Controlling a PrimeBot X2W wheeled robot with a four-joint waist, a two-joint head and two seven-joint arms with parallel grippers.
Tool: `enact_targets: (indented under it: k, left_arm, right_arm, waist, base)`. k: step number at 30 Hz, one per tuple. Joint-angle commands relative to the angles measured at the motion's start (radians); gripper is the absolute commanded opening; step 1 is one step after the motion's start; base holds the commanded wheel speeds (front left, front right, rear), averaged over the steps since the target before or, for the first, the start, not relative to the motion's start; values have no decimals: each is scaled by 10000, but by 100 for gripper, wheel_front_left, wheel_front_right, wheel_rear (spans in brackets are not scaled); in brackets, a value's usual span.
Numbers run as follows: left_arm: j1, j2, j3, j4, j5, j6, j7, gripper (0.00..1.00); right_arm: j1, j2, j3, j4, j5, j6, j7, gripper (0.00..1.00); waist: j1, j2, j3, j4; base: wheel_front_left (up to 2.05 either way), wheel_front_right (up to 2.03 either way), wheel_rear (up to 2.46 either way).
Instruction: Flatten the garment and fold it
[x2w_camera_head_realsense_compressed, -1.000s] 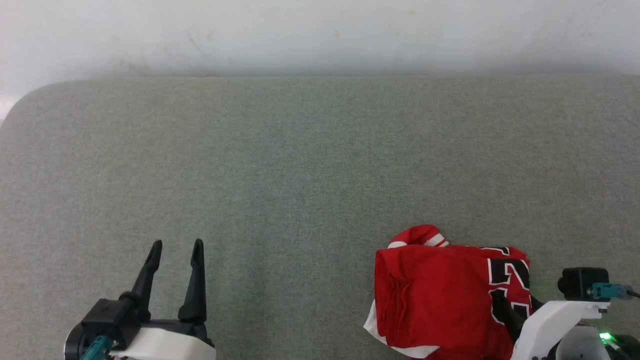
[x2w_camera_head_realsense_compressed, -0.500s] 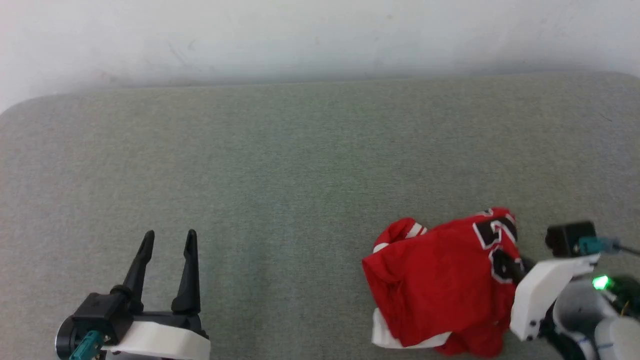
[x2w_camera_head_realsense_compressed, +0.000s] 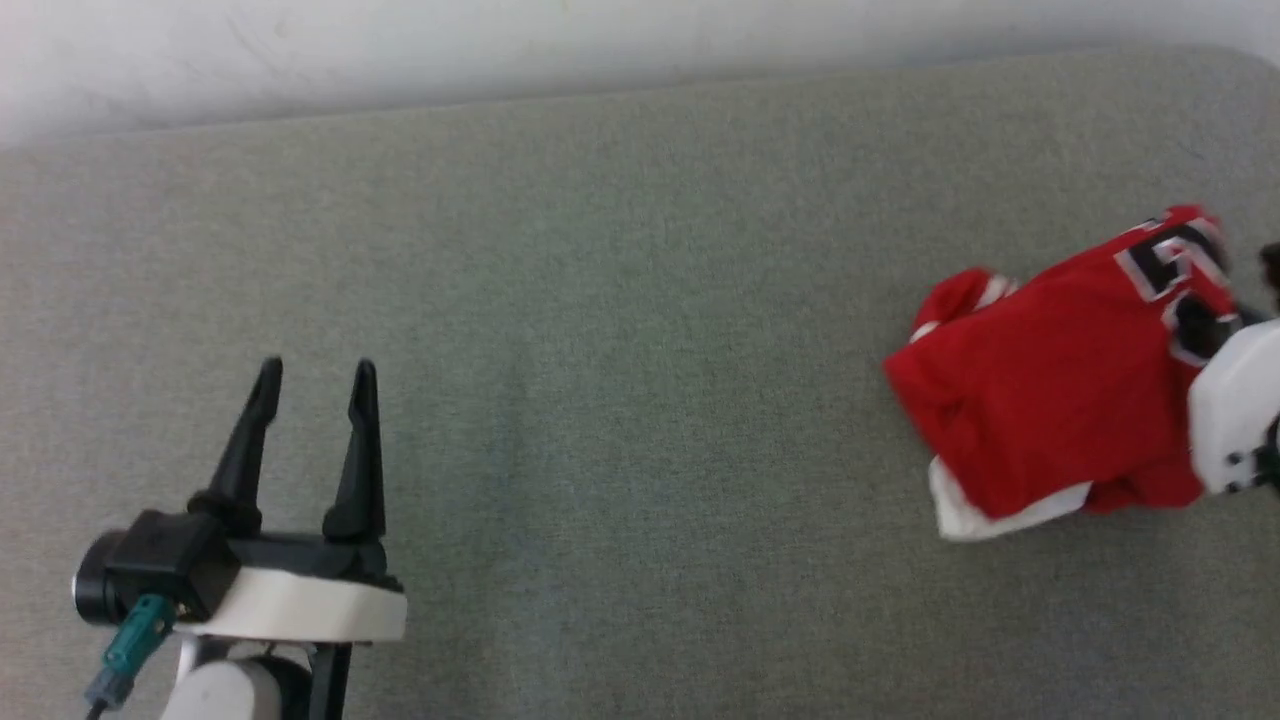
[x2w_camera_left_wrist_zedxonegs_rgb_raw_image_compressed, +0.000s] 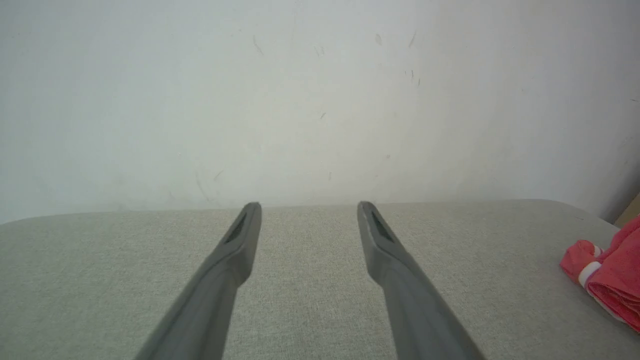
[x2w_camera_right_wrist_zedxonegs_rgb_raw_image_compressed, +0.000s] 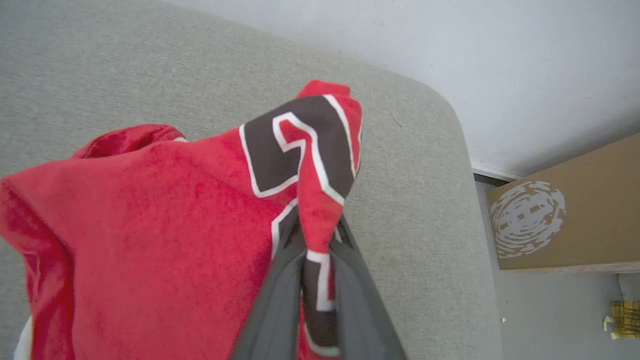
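Note:
The garment is a red jersey lying bunched near the right end of the table, a white sleeve edge showing under its near side. My right gripper is shut on a fold of it by the black, white-outlined number, and that corner is pulled up off the surface. In the head view, my pale right forearm stands at the right edge against the cloth. My left gripper is open and holds nothing, over bare table far to the left. In the left wrist view, its fingers point at the wall, with the garment at the right edge.
The grey padded table runs to a white wall at the back. Its rounded right end lies just past the garment. Beyond that end a cardboard box stands on the floor, with a small yellow item near it.
My right gripper has shut on the garment's numbered side and raised that corner. The head camera has swung, shifting the whole picture. The left gripper stays open.

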Motion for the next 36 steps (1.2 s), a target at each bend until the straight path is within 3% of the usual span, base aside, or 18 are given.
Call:
enact_targets:
  k: [1, 14, 20, 27, 28, 29, 30, 36]
  left_arm:
    - [-322, 50, 43, -117, 123, 6, -13, 100]
    - [-1557, 543, 370, -1013, 487, 92, 3, 100]
    - [-1915, 622, 338, -1155, 603, 95, -8, 100]
    - [-2244, 516, 330, -1369, 645, 36, -186, 100]
    - [-2244, 521, 307, -1366, 637, -5, -198, 100]
    - [-2246, 525, 286, -1359, 635, -41, -209, 100]
    - [-2249, 511, 270, -1349, 614, -71, -220, 100]
    - [-2224, 300, 258, -1232, 370, -157, -268, 100]
  right_arm:
    - [-238, -223, -168, 43, -182, -11, -21, 0]
    - [-1094, -2017, -1451, 277, -1318, -11, -507, 0]
    - [-1300, -2321, -1812, 648, -1720, -11, -864, 0]
    - [-1449, -2138, -2207, 1367, -1981, -11, -1267, 0]
    - [-1475, -2113, -2248, 1468, -2044, -11, -1348, 16]
    - [-1503, -2094, -2268, 1555, -2112, -11, -1459, 45]
    - [-1529, -2080, -2273, 1639, -2177, -11, -1569, 100]
    - [-1704, -1988, -2288, 2223, -2377, -11, -2141, 100]
  waist:
    - [-1, 0, 692, -293]
    - [-1, 0, 2741, -732]
    - [-1, 0, 3317, -727]
    - [-1, 0, 3623, -669]
    - [-1, 0, 3626, -670]
    - [-1, 0, 3621, -673]
    - [-1, 0, 3608, -678]
    - [-1, 0, 3375, -716]
  base:
    - [0, 0, 0]
    - [0, 0, 0]
    - [0, 0, 0]
    - [0, 0, 0]
    - [0, 0, 0]
    - [0, 0, 0]
    - [0, 0, 0]
    - [0, 0, 0]
